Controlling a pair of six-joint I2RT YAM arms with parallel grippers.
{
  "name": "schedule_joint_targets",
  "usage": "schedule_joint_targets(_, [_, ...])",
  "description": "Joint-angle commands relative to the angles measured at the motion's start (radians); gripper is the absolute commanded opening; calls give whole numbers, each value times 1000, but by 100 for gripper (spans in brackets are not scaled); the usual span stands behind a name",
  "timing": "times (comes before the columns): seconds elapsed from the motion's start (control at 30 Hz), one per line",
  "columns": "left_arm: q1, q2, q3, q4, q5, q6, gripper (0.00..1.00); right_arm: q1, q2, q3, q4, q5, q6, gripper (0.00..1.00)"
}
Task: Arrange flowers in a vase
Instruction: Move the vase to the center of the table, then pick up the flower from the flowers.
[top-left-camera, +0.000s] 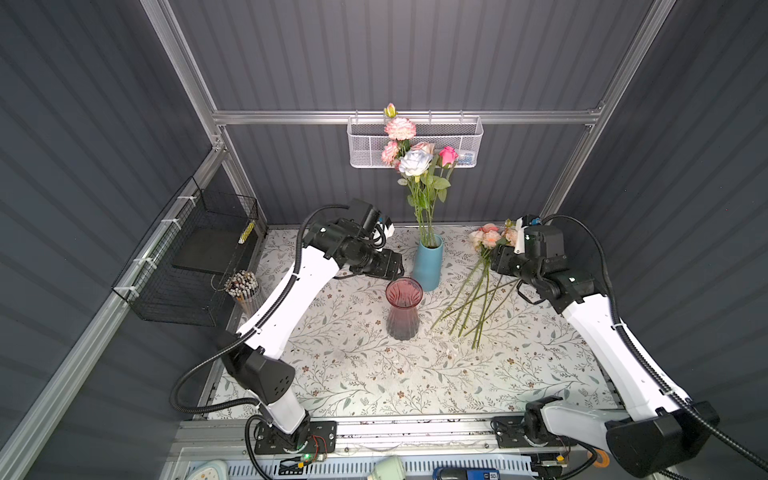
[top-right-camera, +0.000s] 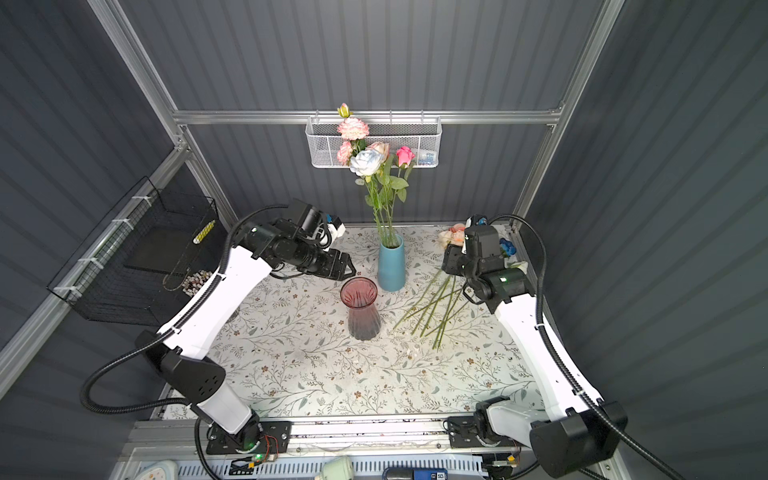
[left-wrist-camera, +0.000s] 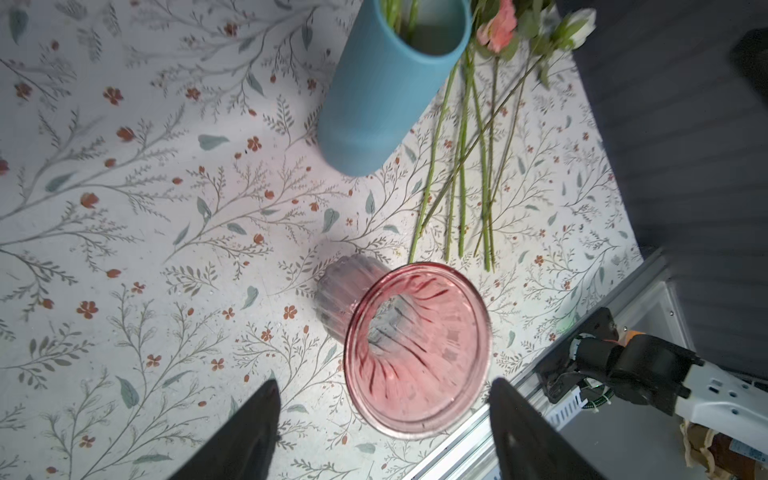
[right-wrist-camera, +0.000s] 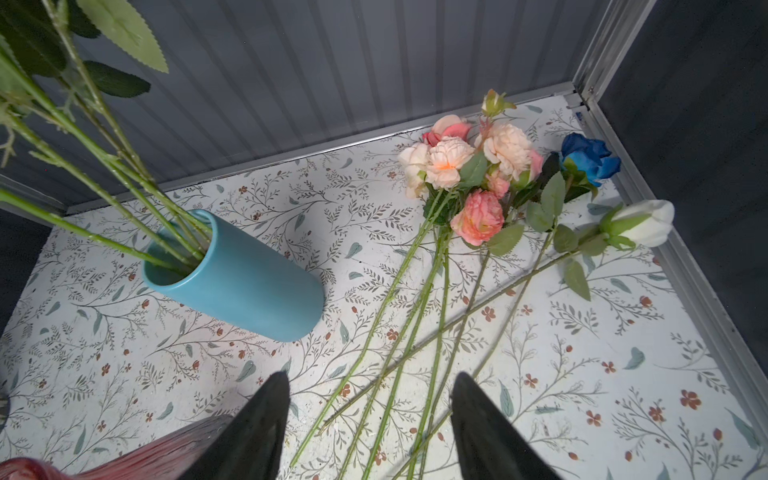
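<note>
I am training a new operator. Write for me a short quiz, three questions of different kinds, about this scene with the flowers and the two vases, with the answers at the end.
1. True or false: the pink glass vase stands empty.
2. Where do the loose flowers lie?
A) on the table, beside the blue vase
B) inside the pink glass vase
C) standing in the blue vase
3. Fill in the missing word: the left gripper and the right gripper are both ____, and neither holds a stem.

Key: 1 true; 2 A; 3 open.
</note>
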Motion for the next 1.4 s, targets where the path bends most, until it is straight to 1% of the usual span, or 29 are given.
schedule_joint_targets(0.0, [-1, -76, -9, 70, -57, 14, 81, -25, 21, 29, 16, -41, 18, 64])
schedule_joint_targets(0.03, [-1, -119, -54, 118, -97, 9, 82, -36, 31, 21, 30, -59, 27, 64])
schedule_joint_targets(0.13, [-1, -298, -306, 338, -275, -19, 89, -84, 94, -21, 97, -127, 72, 64])
schedule_joint_targets(0.2, [-1, -420, -499, 477, -420, -72, 98, -123, 166, -27, 125, -173, 105, 63])
schedule_joint_targets(0.27, [1, -514, -684, 576, -501, -120, 99, -150, 242, -28, 173, -217, 124, 63])
schedule_joint_targets(0.3, [0, -547, -757, 609, -524, -149, 99, -169, 286, -28, 211, -254, 138, 63])
schedule_joint_targets(0.37, [1, -584, -850, 631, -559, -216, 99, -200, 383, 13, 213, -301, 157, 61])
schedule_joint_targets(0.47, [1, -612, -956, 637, -612, -331, 99, -219, 497, 55, 236, -314, 165, 59])
schedule_joint_targets(0.53, [0, -621, -1023, 691, -573, -329, 99, -230, 571, 94, 231, -328, 180, 56])
schedule_joint_targets(0.63, [1, -608, -1055, 696, -570, -338, 99, -231, 669, 156, 223, -316, 183, 54])
schedule_joint_targets(0.77, [0, -589, -1083, 731, -561, -325, 99, -236, 773, 229, 212, -342, 169, 47])
schedule_joint_targets(1.07, [0, -523, -1079, 782, -549, -288, 99, -237, 901, 323, 189, -343, 181, 40])
schedule_joint_targets(1.17, [0, -507, -1075, 794, -544, -278, 99, -238, 918, 317, 220, -379, 183, 40])
schedule_joint_targets(1.23, [0, -492, -1068, 803, -532, -264, 99, -245, 956, 372, 191, -387, 174, 39])
schedule_joint_targets(1.27, [1, -487, -1062, 805, -528, -258, 99, -247, 980, 407, 143, -388, 170, 39])
schedule_joint_targets(1.37, [1, -464, -1047, 806, -530, -249, 99, -252, 1010, 428, 152, -399, 173, 34])
